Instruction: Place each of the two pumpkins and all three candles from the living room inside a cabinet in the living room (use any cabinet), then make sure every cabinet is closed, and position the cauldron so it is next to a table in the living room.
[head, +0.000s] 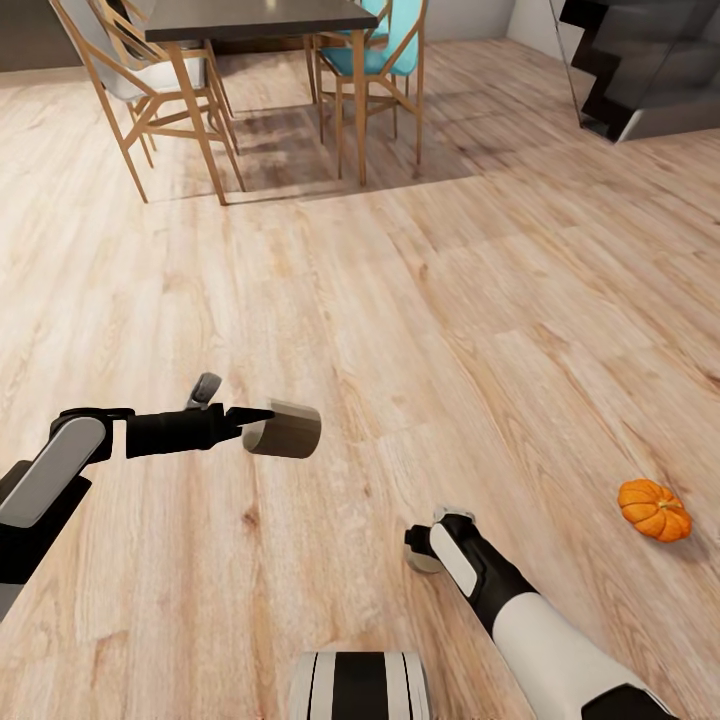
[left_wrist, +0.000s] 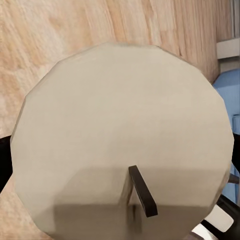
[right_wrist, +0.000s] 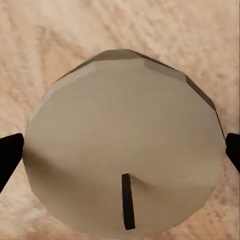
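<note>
Candle (right_wrist: 122, 145) pinched between right gripper (head: 425, 550) jaws; second candle (head: 284, 429) clamped in left gripper (head: 262, 418); pumpkin (head: 654, 509) apart

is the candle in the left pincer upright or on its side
On its side. In the head view the candle lies horizontal at the tip of the left pincer, above the wooden floor; the left wrist view faces its wick end.

Light wood plank floor (head: 400, 300); a dark dining table (head: 255, 18) with wooden chairs (head: 375, 70); dark stairs (head: 650, 60) beyond.
</note>
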